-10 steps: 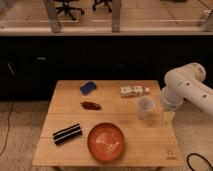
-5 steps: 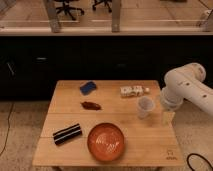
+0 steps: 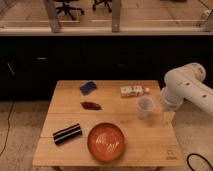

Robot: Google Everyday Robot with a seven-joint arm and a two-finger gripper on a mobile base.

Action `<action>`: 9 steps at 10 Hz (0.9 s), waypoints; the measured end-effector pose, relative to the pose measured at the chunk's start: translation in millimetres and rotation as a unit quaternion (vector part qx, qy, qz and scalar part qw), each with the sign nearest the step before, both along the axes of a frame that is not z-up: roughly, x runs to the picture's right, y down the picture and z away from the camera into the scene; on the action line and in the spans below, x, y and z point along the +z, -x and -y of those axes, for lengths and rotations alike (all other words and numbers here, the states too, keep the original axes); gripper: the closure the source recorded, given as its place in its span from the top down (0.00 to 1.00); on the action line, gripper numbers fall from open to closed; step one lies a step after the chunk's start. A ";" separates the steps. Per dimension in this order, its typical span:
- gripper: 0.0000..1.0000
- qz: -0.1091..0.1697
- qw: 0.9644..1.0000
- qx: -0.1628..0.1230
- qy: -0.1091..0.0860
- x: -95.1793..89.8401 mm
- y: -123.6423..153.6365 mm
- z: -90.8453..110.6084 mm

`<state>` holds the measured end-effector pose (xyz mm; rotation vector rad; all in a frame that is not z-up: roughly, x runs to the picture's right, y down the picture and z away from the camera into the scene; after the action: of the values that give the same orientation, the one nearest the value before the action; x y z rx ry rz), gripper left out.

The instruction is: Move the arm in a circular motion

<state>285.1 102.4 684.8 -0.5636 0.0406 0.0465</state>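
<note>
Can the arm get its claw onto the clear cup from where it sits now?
Probably yes. The claw hangs below the arm at the edge of the table, higher than the cup, with nothing between them.

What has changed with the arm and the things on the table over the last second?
Nothing has visibly moved. The white arm stays at the right edge of the wooden table, with its gripper high above the tabletop. The orange bowl and the blue object lie where they were.
</note>
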 end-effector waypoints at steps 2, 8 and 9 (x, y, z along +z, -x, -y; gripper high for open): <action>0.80 0.000 1.000 0.000 0.000 0.0 0.0 0.0; 0.80 0.003 1.000 -0.019 -0.003 9.6 29.2 9.6; 0.80 0.002 1.000 -0.021 -0.004 11.1 32.1 11.4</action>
<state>253.0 91.0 695.9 -0.5547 0.0477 0.0039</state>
